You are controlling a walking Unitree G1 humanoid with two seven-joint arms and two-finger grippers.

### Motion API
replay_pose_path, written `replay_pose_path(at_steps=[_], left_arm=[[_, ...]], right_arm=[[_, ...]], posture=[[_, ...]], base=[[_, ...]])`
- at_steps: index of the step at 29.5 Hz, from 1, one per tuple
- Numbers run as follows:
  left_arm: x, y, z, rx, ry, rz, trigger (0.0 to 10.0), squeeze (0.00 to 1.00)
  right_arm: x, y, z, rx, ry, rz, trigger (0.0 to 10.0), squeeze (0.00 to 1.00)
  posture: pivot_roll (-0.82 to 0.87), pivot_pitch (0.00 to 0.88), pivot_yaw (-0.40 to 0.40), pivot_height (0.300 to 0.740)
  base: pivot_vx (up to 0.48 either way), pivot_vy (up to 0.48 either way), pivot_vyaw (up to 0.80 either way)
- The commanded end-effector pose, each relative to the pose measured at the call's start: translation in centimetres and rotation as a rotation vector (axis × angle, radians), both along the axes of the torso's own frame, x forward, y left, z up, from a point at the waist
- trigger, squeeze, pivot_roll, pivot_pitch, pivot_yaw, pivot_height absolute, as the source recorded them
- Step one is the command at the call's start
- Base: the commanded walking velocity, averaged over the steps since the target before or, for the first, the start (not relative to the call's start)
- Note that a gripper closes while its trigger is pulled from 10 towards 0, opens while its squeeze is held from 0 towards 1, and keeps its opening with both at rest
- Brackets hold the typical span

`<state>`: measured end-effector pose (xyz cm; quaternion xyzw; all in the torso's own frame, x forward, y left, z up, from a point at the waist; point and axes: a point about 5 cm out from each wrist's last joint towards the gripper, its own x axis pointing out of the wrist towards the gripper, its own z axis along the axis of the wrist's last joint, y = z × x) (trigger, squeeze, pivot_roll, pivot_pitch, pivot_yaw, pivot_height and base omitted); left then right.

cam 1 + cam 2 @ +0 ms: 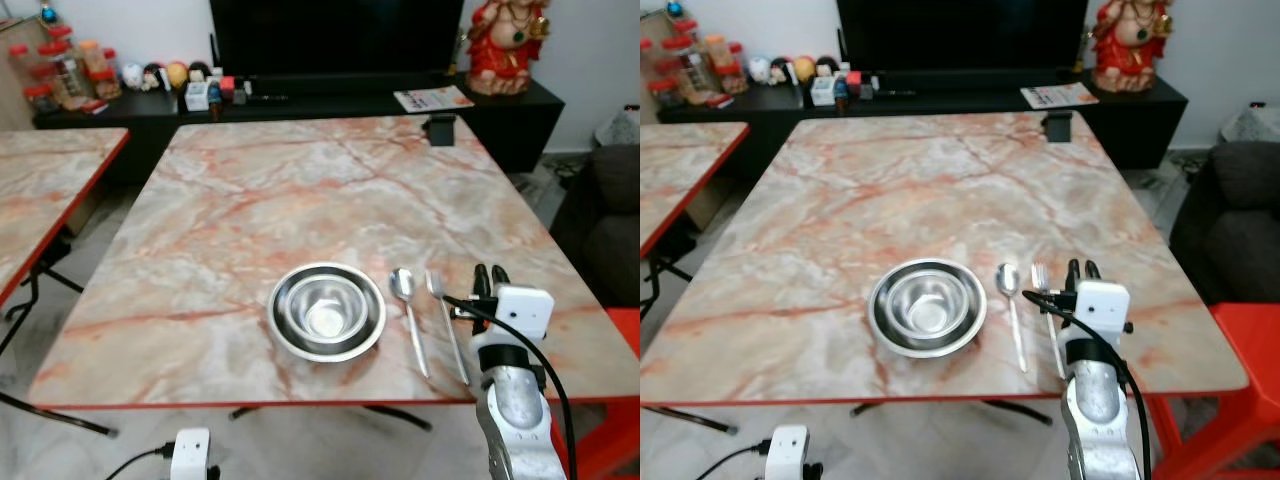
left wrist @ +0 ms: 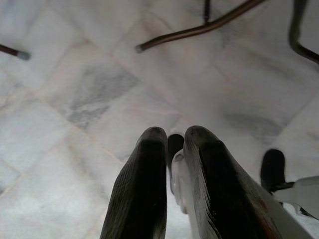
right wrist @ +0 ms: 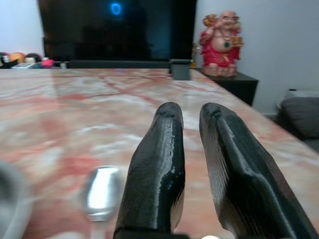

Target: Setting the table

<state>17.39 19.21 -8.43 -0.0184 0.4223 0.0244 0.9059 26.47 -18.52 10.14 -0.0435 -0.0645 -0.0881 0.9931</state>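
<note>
A steel bowl (image 1: 327,311) sits near the front edge of the marble table (image 1: 300,190). Just right of it lie a spoon (image 1: 408,315) and then a fork (image 1: 447,320), both pointing away from me. My right gripper (image 1: 490,272) hovers low over the table just right of the fork, its black fingers (image 3: 159,149) shut with nothing between them. The right wrist view looks across the tabletop, with the spoon's bowl (image 3: 101,191) beside the fingers. My left gripper (image 2: 174,134) hangs idle over the tiled floor, shut and empty.
A small black object (image 1: 439,129) stands at the table's far edge. A second marble table (image 1: 40,190) is at the left. Behind are a dark TV cabinet (image 1: 300,105) with jars and a red statue (image 1: 508,45). A dark sofa (image 1: 610,220) and a red chair (image 1: 1240,380) are at the right.
</note>
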Motion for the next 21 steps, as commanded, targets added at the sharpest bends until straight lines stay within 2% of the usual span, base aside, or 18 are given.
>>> replay_pose_path(at_steps=[1,14,21], left_arm=[[-0.49,0.66,-0.16,0.008,0.020,0.016,10.0,0.00],[-0.70,0.69,-0.24,0.006,0.022,0.025,10.0,0.00],[-0.73,0.75,-0.24,0.006,0.023,0.022,10.0,0.00]], right_arm=[[0.07,0.48,-0.33,0.010,0.016,0.010,10.0,0.00],[0.19,0.61,-0.52,0.017,0.021,0.013,10.0,0.00],[-0.46,0.22,-0.69,0.010,0.020,-0.014,10.0,0.00]], posture=[[-0.09,0.000,0.039,0.740],[-0.08,0.000,0.033,0.740],[-0.09,0.000,0.037,0.740]], base=[[0.000,0.469,0.00],[0.000,0.460,0.00],[0.000,0.401,0.00]])
